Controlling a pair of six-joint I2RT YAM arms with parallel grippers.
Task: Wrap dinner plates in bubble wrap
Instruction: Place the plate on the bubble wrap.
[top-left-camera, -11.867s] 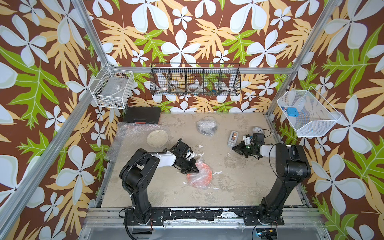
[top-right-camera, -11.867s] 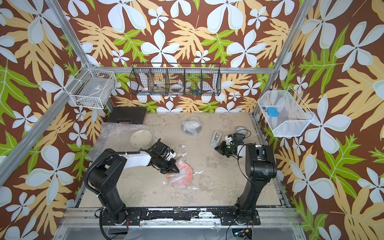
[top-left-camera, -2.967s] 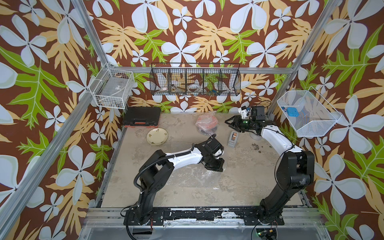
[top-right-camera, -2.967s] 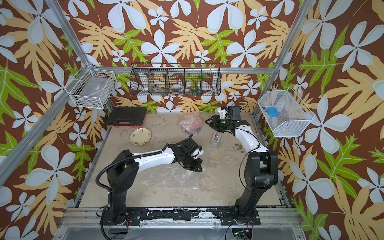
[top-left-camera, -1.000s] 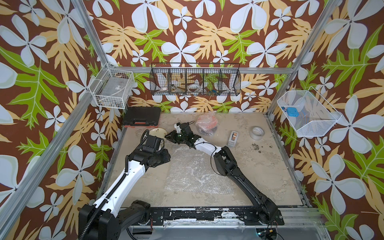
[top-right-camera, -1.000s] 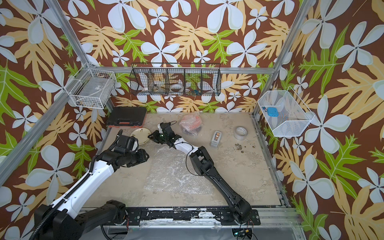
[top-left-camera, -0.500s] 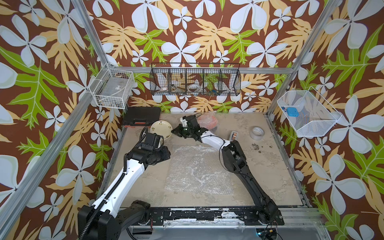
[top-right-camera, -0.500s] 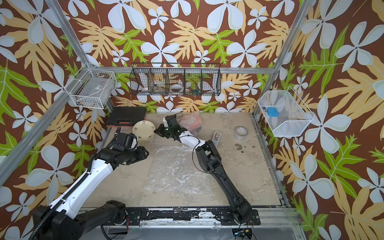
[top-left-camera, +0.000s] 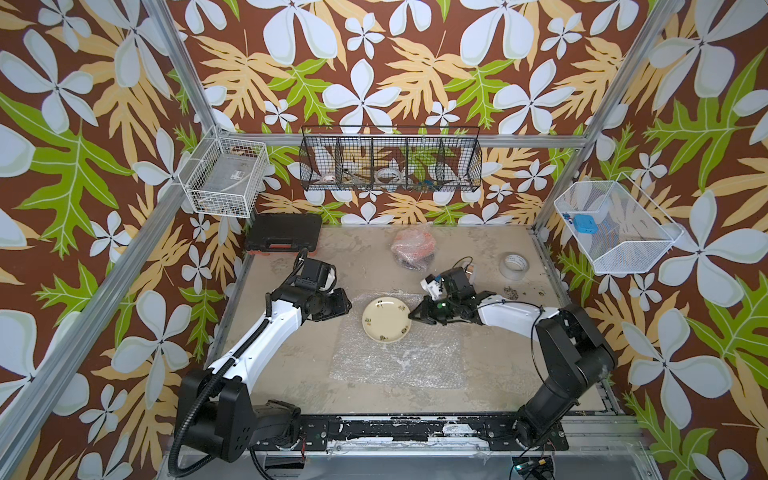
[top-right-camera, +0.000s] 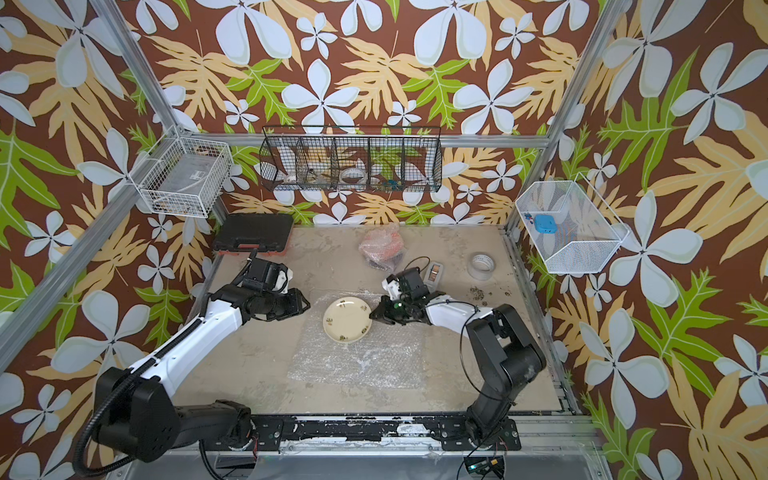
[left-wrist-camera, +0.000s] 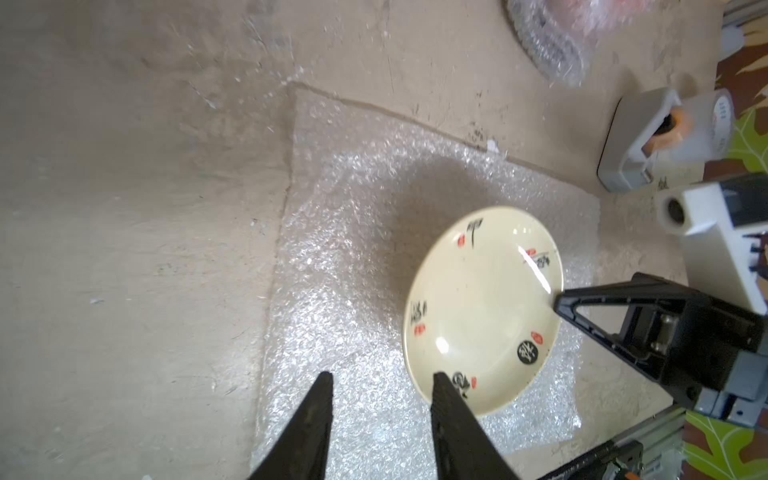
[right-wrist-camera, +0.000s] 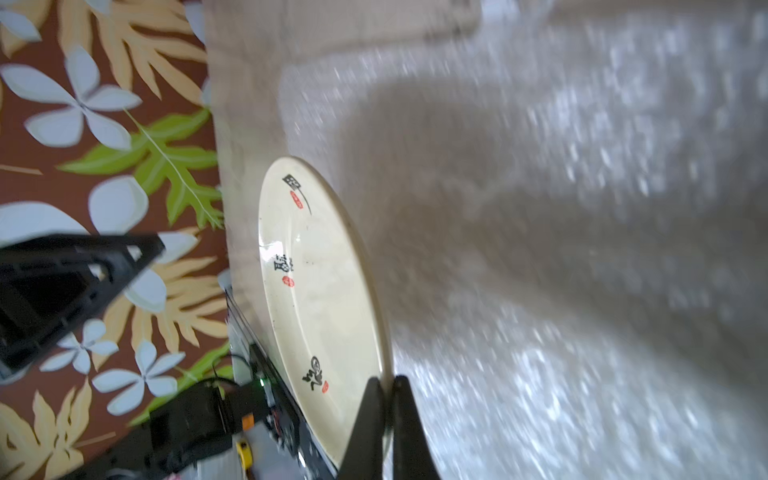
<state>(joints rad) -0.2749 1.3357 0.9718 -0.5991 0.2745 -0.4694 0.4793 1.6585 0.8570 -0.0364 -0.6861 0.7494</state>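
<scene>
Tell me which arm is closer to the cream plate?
Right. The right gripper has its jaws shut on the rim of the cream plate; the left gripper sits open beside the opposite edge, not touching.

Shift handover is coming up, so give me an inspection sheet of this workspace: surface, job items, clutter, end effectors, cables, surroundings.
Surface: beige table, scuffed; dark crumbs.
Job's things: cream plate tilted over flat bubble wrap sheet; wrapped bundle at rear, orange inside.
Clutter: tape roll, grey dispenser, black case.
End effectors: right end effector shut on the plate's rim; left end effector open, empty.
Cables: loop at right wrist; hose on left arm.
Surroundings: wire baskets on leaf-patterned walls.
</scene>
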